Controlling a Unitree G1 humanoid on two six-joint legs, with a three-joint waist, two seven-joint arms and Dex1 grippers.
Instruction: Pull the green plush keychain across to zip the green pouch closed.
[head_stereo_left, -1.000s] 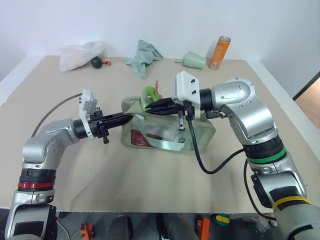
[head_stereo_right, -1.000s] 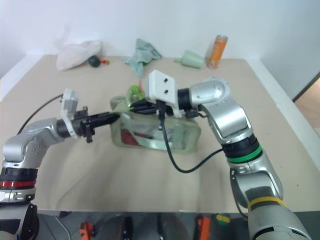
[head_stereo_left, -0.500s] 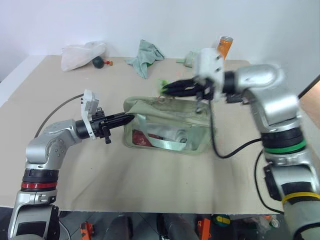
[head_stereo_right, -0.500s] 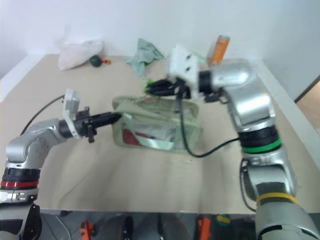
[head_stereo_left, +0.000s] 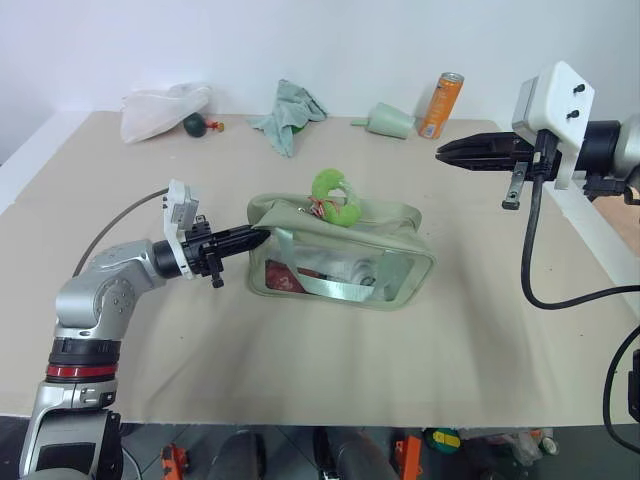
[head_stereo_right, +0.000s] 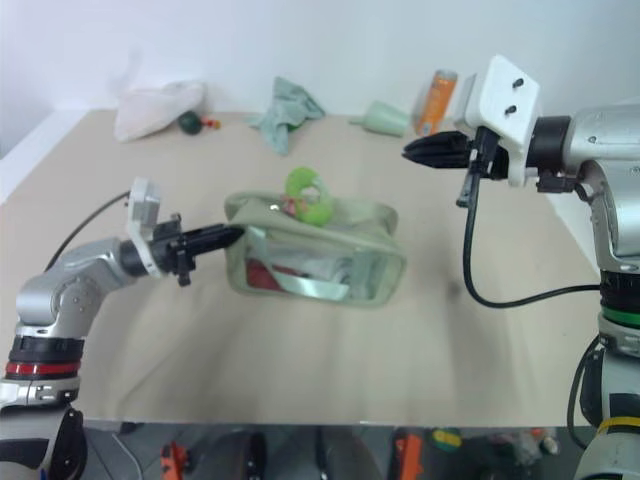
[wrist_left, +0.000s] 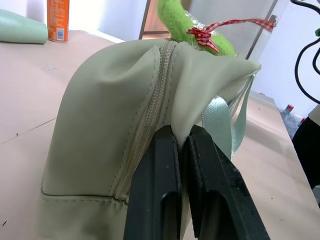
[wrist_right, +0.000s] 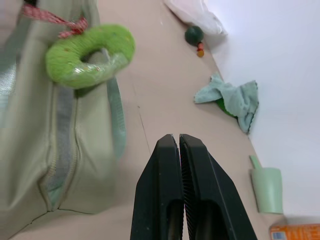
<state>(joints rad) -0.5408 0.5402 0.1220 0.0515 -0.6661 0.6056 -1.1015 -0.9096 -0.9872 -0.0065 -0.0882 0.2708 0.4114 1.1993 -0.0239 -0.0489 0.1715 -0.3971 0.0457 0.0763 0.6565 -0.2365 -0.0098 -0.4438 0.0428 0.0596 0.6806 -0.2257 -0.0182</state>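
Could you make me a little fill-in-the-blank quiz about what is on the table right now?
1. The left pincer is shut on the end of the green ____.
2. The green plush keychain rests on ____ of the green pouch.
3. The right pincer is shut on ____.
4. The can at the back is coloured ____.

Missing words: pouch; top; nothing; orange

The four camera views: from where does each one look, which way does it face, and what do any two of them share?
Left eye view: on the head, looking down at the table, both arms visible.
Right eye view: beside it, same scene.
Left wrist view: along the left gripper, shut on the green pouch end.
Right wrist view: along the shut right gripper, down at the green plush keychain.
Shared: both wrist views show the keychain, the pale green cup and the orange can.
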